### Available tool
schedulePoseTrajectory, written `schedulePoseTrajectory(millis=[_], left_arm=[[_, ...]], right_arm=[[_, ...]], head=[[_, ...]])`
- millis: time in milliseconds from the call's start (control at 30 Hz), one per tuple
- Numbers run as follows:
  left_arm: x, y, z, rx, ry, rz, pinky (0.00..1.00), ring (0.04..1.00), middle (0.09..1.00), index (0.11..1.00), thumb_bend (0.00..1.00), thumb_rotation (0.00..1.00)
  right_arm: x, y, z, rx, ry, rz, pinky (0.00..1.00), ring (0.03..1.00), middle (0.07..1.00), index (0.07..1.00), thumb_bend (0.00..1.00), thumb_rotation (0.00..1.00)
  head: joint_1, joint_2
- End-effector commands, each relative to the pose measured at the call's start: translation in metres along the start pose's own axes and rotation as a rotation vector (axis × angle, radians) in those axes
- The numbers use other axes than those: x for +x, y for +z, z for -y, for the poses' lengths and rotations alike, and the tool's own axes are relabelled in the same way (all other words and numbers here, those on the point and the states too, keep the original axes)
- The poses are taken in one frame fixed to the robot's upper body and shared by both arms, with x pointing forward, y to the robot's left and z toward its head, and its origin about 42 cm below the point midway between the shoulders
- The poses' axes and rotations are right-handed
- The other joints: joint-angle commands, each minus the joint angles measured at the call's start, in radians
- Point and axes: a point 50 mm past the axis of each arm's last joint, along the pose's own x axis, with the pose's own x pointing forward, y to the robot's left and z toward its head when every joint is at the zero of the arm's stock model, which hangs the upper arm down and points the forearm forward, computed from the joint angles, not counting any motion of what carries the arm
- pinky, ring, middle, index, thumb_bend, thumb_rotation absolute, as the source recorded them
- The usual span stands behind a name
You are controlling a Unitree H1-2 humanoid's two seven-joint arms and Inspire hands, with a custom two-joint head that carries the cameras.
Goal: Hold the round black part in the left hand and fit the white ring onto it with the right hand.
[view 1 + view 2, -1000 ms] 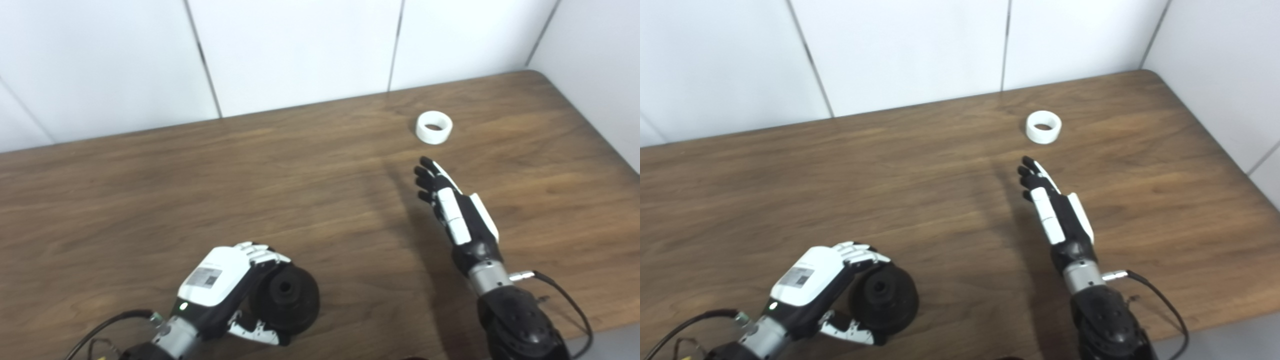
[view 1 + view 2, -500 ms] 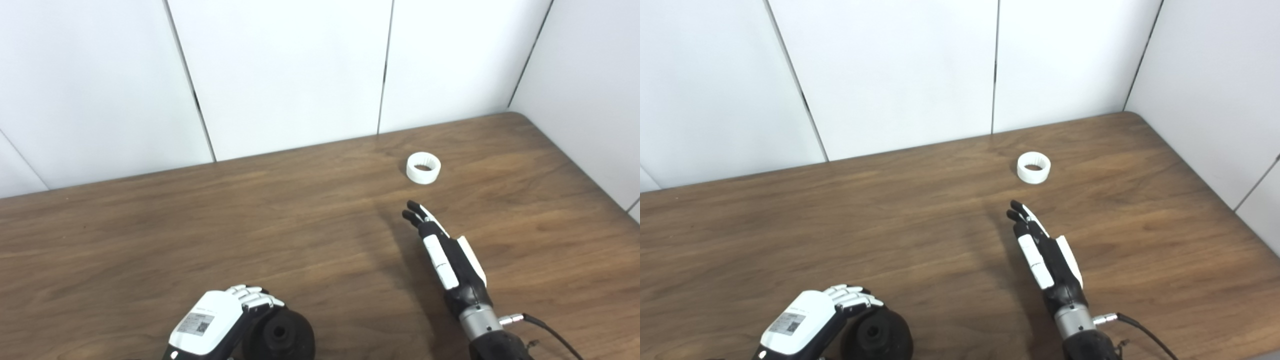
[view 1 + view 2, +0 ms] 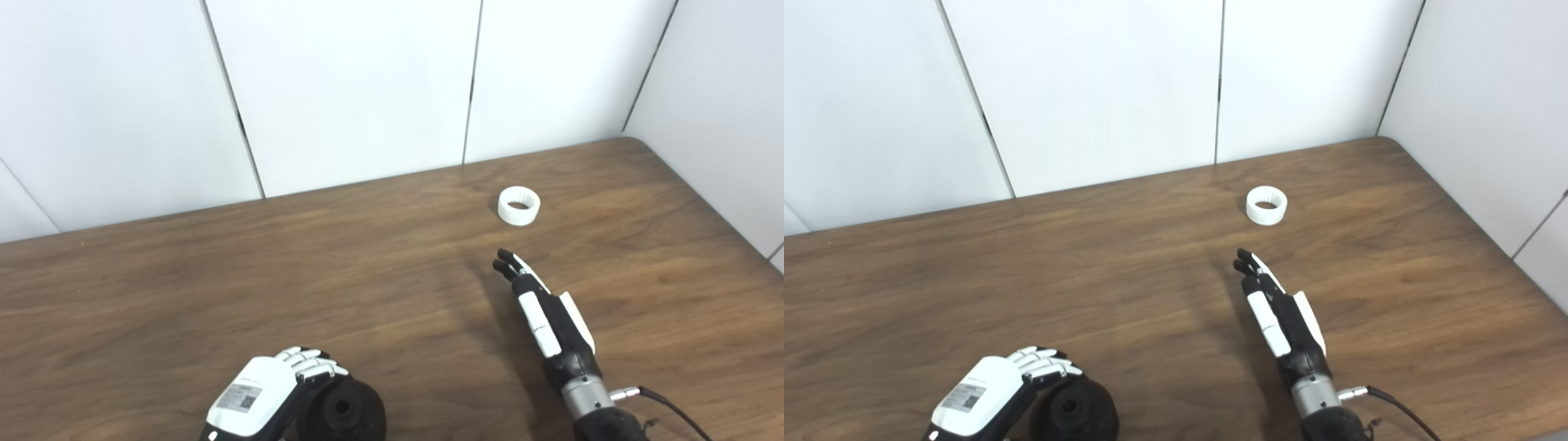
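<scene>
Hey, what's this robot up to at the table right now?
The left hand is wrapped around a round black part at the near edge of the wooden table. The right hand is open, fingers pointing at a white ring lying farther back, not touching it yet.

Desk [image 3: 937, 294]: brown wood grain, bounded by white panelled walls at the far side and right. White ring [image 3: 1266, 206] lies flat on the desk, far right of centre, opening upward. Right robot hand [image 3: 1281, 321] is extended with fingers straight, holding nothing, fingertips pointing toward the ring but apart from it. Left robot hand [image 3: 995, 392], at the near left edge, is closed over the round black part [image 3: 1075, 413].
</scene>
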Motion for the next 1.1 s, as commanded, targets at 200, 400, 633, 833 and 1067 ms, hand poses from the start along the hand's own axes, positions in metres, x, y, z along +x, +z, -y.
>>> schedulePoseTrajectory(millis=[200, 400, 633, 833, 1067], left_arm=[[-0.009, -0.012, 0.021, 0.04, -0.112, -0.073, 0.92, 0.865, 0.784, 0.483, 0.52, 0.05], [-0.01, -0.017, 0.021, 0.032, -0.093, -0.081, 0.91, 0.857, 0.777, 0.482, 0.52, 0.05], [-0.011, -0.018, 0.022, 0.035, -0.082, -0.081, 0.91, 0.851, 0.774, 0.482, 0.52, 0.05], [-0.012, -0.018, 0.024, 0.032, -0.07, -0.079, 0.9, 0.846, 0.77, 0.482, 0.52, 0.05], [-0.013, -0.015, 0.024, 0.039, -0.076, -0.078, 0.89, 0.843, 0.768, 0.482, 0.52, 0.05]], right_arm=[[0.005, 0.024, -0.005, 0.11, 0.001, 0.12, 0.91, 0.921, 0.914, 0.913, 0.59, 0.78], [0.032, 0.066, 0.016, -0.117, -0.039, 0.217, 0.94, 0.923, 0.89, 0.891, 0.73, 0.51], [0.082, 0.109, 0.055, -0.357, -0.038, 0.263, 0.89, 0.931, 0.937, 0.896, 0.9, 0.34], [0.119, 0.139, 0.081, -0.6, -0.037, 0.28, 0.93, 0.957, 0.962, 0.913, 0.96, 0.31], [0.156, 0.165, 0.1, -0.793, -0.016, 0.222, 0.92, 0.999, 0.999, 0.91, 0.99, 0.29]], head=[[0.001, 0.004], [-0.01, -0.001], [-0.017, -0.002], [-0.019, 0.0], [-0.024, 0.004]])
